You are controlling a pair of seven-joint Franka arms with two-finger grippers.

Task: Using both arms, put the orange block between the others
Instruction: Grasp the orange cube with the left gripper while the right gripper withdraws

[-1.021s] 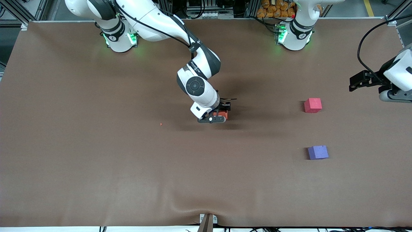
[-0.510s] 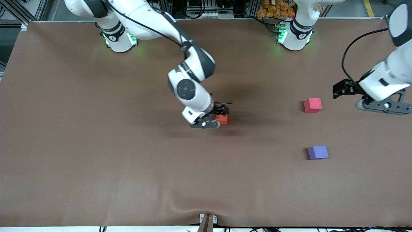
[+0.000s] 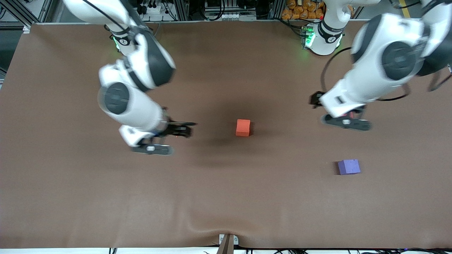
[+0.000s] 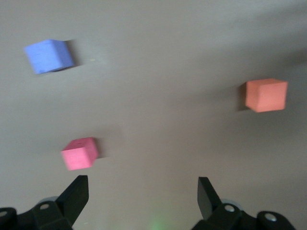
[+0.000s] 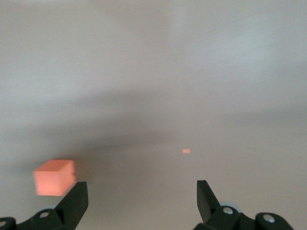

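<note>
We see no containers; three cubes sit directly on the brown table (image 3: 226, 197). The orange block (image 3: 243, 127) rests alone near the table's middle, touched by nothing. From it, the purple cube (image 3: 349, 167) lies at about four o'clock in the front view, toward the left arm's end. The red cube (image 4: 79, 153) sits under the left gripper (image 4: 143, 196), whose jaws stand wide and empty. The right gripper (image 5: 142, 197) hangs over bare table at the block's nine o'clock, jaws wide, holding nothing.
</note>
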